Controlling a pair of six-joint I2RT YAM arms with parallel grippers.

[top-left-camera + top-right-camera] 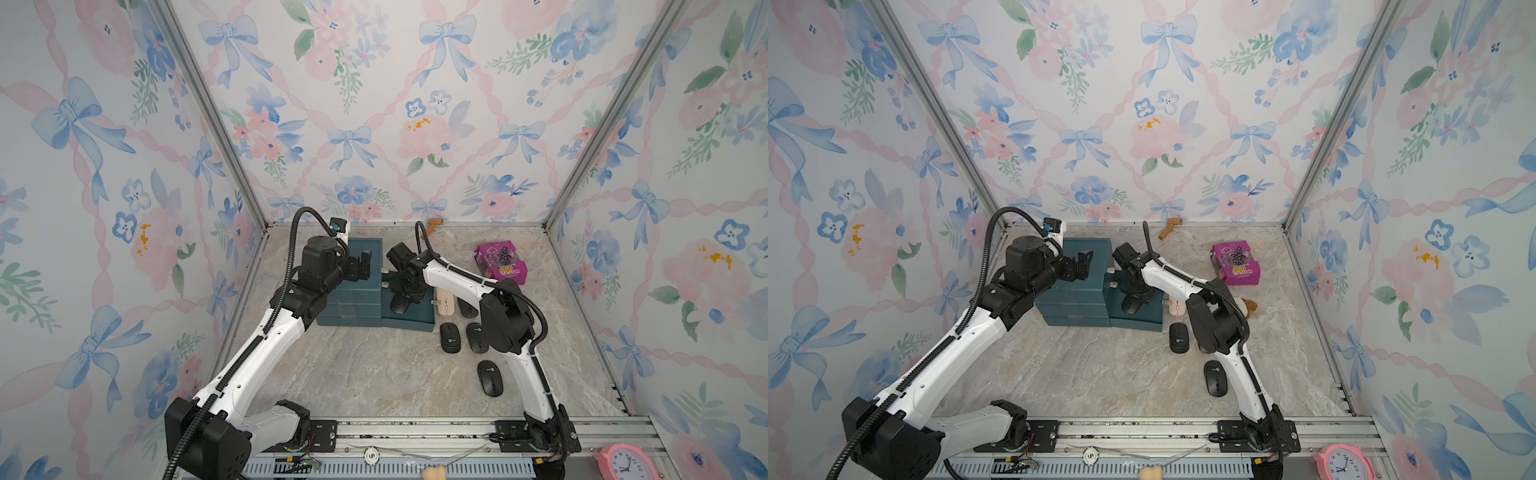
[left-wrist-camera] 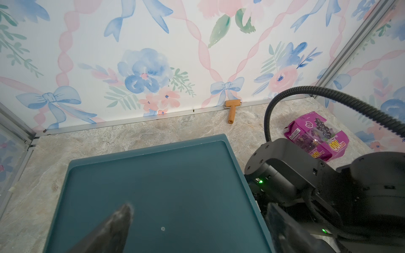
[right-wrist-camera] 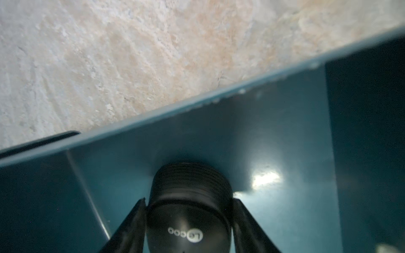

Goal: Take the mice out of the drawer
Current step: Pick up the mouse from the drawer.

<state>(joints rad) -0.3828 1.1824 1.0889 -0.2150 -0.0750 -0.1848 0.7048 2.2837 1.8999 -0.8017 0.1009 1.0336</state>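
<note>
Down in the open drawer [image 1: 409, 322], the last black mouse [image 3: 188, 210] lies flat on the glossy teal floor. Its long axis runs straight out from your right pincer [image 3: 189, 200], which is clamped across its narrow width, one finger on each side. The shell is matte, smooth and rounded, so it may slip; a straight lift looks safest. Five other mice [image 1: 450, 337] lie on the marbled desk [image 1: 353, 374] beside the drawer. Your left pincer [image 1: 363, 264] hangs wide and empty over the cabinet top [image 2: 166, 186].

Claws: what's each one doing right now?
Left claw: open, empty, over the cabinet.
Right claw: closed on a black mouse in the drawer.
</note>
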